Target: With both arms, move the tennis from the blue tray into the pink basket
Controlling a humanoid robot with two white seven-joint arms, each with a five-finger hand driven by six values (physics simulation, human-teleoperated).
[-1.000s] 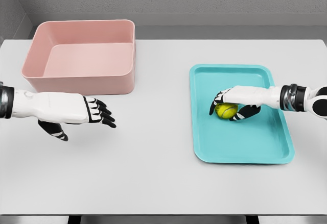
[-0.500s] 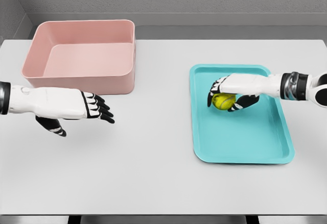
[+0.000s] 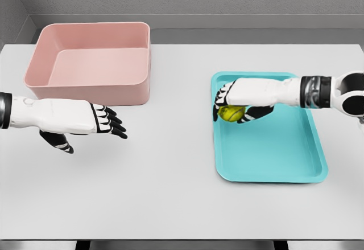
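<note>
A pink basket (image 3: 91,62) stands at the far left of the white table (image 3: 170,176), its inside bare. At the right lies a blue tray (image 3: 273,153), flat and shallow, with nothing resting on its floor. The right hand (image 3: 236,99) reaches in from the right over the tray's left edge, its fingers (image 3: 220,97) curled down over a yellow-green tennis ball (image 3: 230,113) and its thumb hooked beneath, so the ball sits clasped under the palm just above the tray's left rim. The left hand (image 3: 85,119) hangs above the table in front of the basket, palm turned inward, its dark fingertips (image 3: 116,126) stretched out and slightly apart, holding nothing.
</note>
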